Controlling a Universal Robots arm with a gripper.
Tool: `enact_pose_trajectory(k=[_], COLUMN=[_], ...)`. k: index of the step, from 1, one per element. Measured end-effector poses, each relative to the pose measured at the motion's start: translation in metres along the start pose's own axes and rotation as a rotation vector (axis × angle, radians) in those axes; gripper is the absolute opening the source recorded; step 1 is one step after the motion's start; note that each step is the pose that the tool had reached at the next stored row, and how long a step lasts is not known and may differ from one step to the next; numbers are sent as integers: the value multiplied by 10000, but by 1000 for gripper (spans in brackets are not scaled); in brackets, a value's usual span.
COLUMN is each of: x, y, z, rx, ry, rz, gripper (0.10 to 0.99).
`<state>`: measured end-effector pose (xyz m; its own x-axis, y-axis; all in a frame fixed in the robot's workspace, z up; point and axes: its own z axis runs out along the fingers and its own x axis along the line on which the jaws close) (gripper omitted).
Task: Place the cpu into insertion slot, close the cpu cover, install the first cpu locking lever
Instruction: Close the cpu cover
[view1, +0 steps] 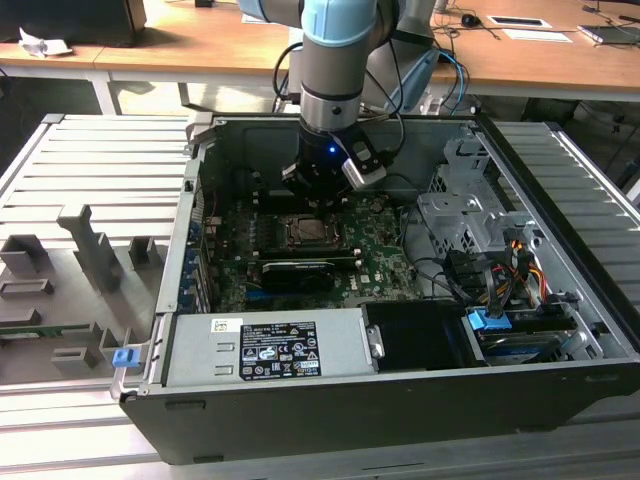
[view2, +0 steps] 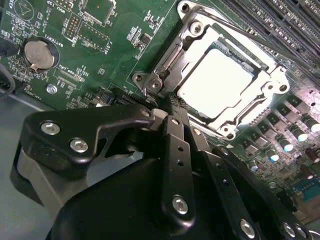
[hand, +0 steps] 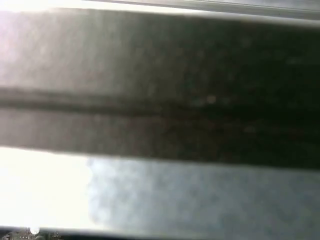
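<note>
The cpu (view2: 216, 82) lies flat in the insertion slot (view1: 310, 232), its pale metal face showing through the window of the cpu cover (view2: 267, 92). The cover is folded down over the chip. My gripper (view2: 172, 106) hangs low over the green board, its black fingers (view2: 176, 150) pressed together, tips right beside one corner of the socket, where a thin wire hook (view2: 144, 94) sticks up. A dark thin lever rod (view2: 250, 36) runs along the socket's opposite side. In the exterior view the gripper (view1: 312, 190) sits just behind the socket inside the open case.
A long black card (view1: 295, 272) lies in front of the socket, with the grey power supply (view1: 270, 350) nearer still. Drive cage (view1: 465, 215) and cables (view1: 490, 285) fill the exterior view's right. A coin battery (view2: 39, 54) and memory slots (view2: 282, 20) flank the socket.
</note>
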<state>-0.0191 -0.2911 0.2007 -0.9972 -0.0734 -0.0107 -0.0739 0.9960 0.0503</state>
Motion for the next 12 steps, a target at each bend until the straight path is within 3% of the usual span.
enact_pose_trajectory(k=[6, 12], x=[-5, -7], y=[5, 9], z=[5, -38], rx=[-212, -256], ry=[-21, -29], rz=[2, 2], gripper=[106, 106])
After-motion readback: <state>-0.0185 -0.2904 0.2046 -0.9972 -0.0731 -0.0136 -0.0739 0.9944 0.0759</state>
